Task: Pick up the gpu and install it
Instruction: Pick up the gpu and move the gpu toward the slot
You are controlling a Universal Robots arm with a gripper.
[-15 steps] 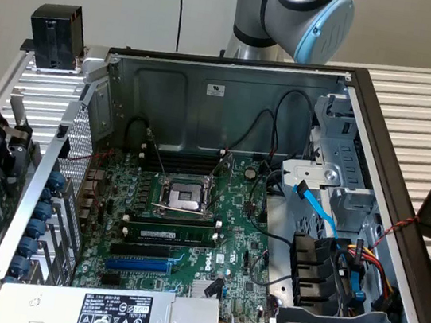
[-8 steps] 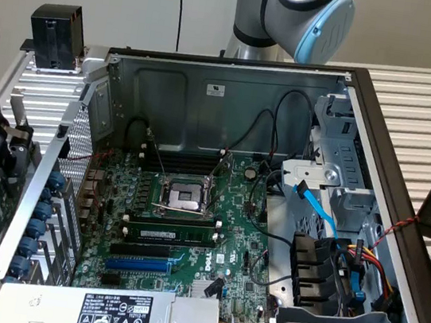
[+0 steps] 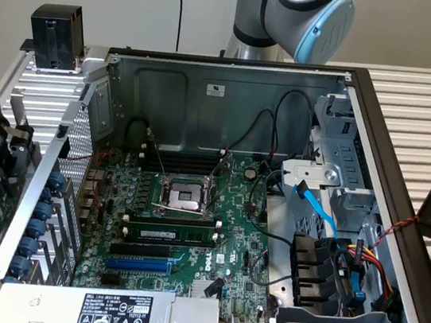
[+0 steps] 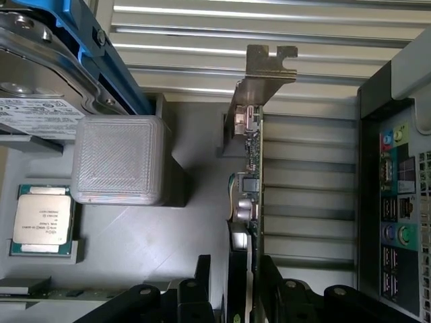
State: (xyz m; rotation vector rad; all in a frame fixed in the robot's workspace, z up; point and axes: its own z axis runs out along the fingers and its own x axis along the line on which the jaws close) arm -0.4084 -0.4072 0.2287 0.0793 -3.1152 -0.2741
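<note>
Gripper [image 4: 236,272] straddles the edge-on gpu [image 4: 248,175], clamped or not I cannot tell, its long axis running away, bracket [image 4: 268,67] farthest.

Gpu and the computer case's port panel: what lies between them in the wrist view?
Only bare slatted tabletop separates the gpu from the case's port panel, as the wrist view shows.

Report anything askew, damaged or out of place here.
Nothing looks damaged or spilled. One oddity: the metal-framed processor socket on the green motherboard sits empty, while a silver square processor chip lies in the grey plastic tray.
</note>
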